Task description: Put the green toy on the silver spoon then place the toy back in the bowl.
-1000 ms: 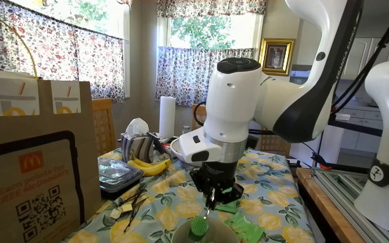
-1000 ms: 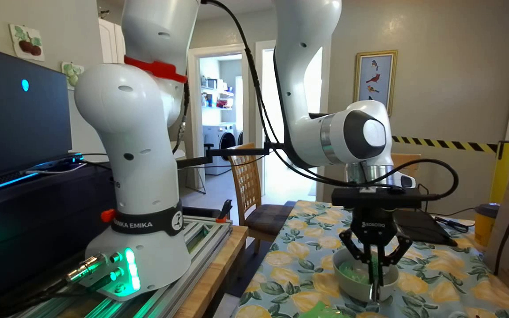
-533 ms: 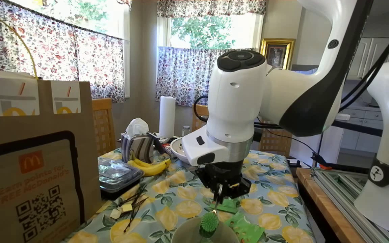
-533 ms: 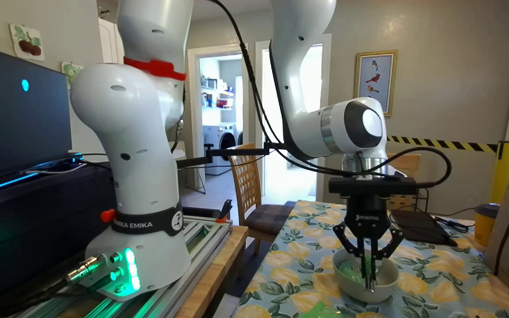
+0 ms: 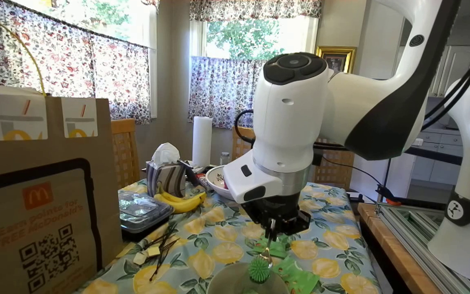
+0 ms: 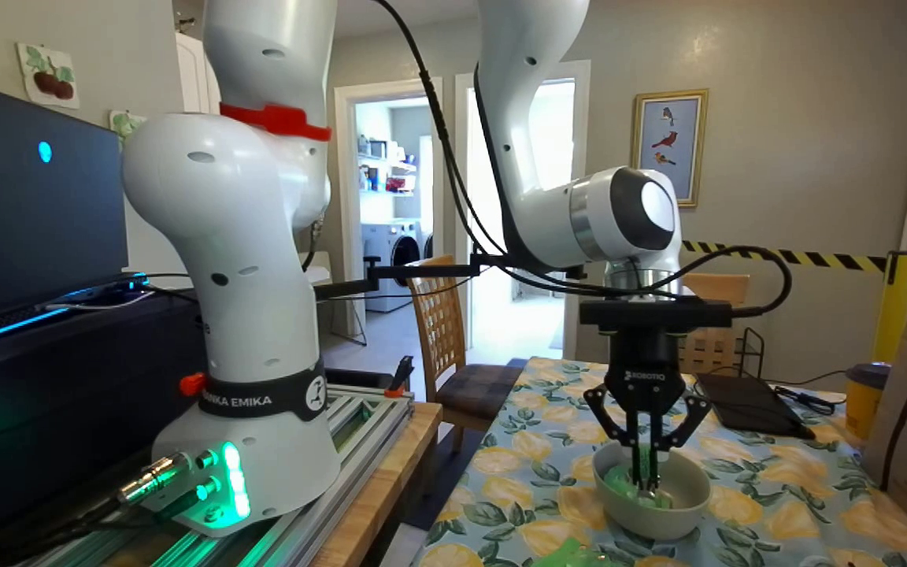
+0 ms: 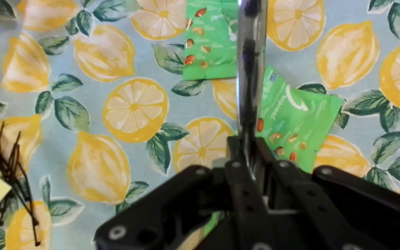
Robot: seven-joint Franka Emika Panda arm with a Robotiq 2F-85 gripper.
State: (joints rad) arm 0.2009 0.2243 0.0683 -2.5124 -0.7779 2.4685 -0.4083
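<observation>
My gripper (image 7: 247, 140) is shut on the handle of the silver spoon (image 7: 250, 76), which points down from the fingers (image 7: 233, 146). The spoon's head (image 5: 267, 256) hangs over a pale bowl (image 6: 646, 524). Right at this head, in an exterior view, is the spiky green toy (image 5: 259, 269); whether it lies on the spoon or only against it, I cannot tell. From the opposite side the fingers hide most of the toy, and in the wrist view it does not show clearly. Further back stands a wide white bowl (image 5: 218, 187) with dark markings and something red inside.
Green snack packets (image 5: 296, 275) lie beside the pale bowl on the lemon-print tablecloth (image 5: 227, 253). Around the table are bananas (image 5: 182, 203), a clear-lidded container (image 5: 143, 210), a tissue box (image 5: 165, 177), dark twist ties (image 7: 9, 159) and a large paper bag (image 5: 43, 196).
Seen in an exterior view, the gripper, spoon and green toy have shifted right together across the pale bowl. The gripper also stands somewhat higher. Its grip on the spoon is unchanged.
</observation>
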